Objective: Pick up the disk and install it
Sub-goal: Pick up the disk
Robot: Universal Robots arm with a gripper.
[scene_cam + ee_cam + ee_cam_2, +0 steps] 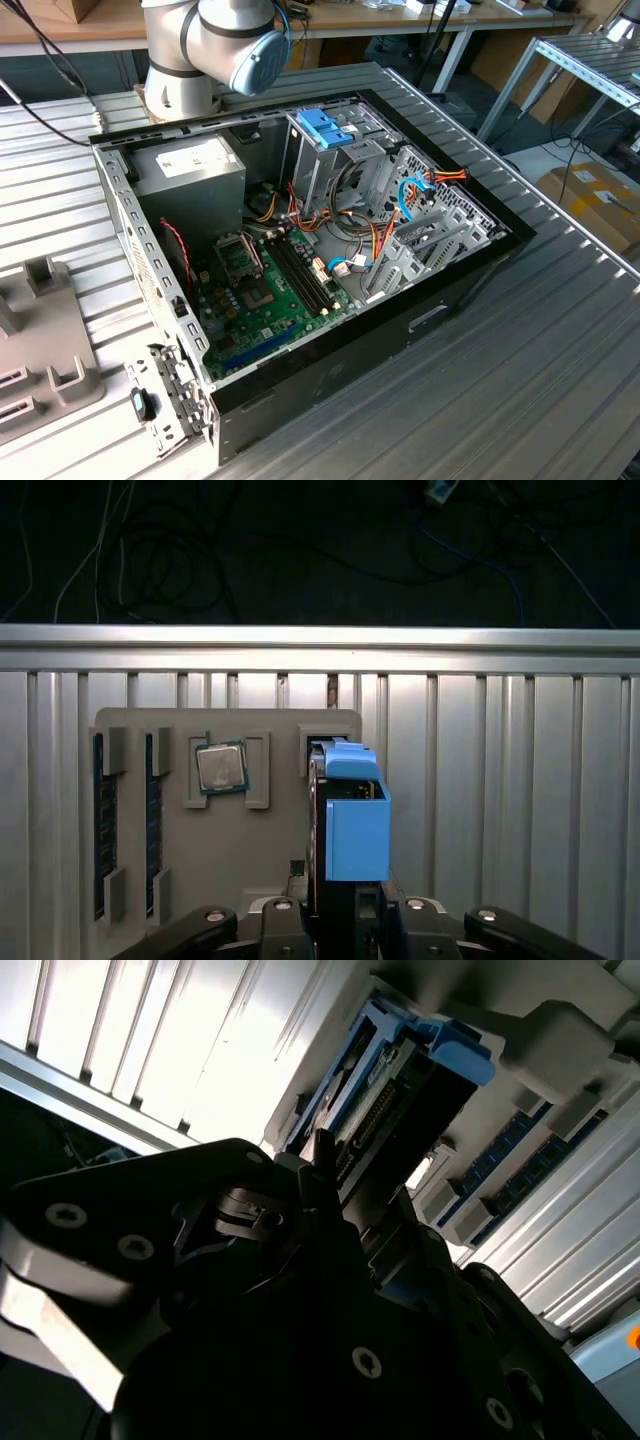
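Our jaws are clamping the disk between them, edge-on with its blue carrier, so we are holding it upright in line with its slot in the grey fixture tray ahead.

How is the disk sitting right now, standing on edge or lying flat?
Standing on edge: in the first wrist view the disk rises from the grey tray, blue bracket on its side.

Exterior view looks down on the computer case; both wrist views closely face the grey tray.
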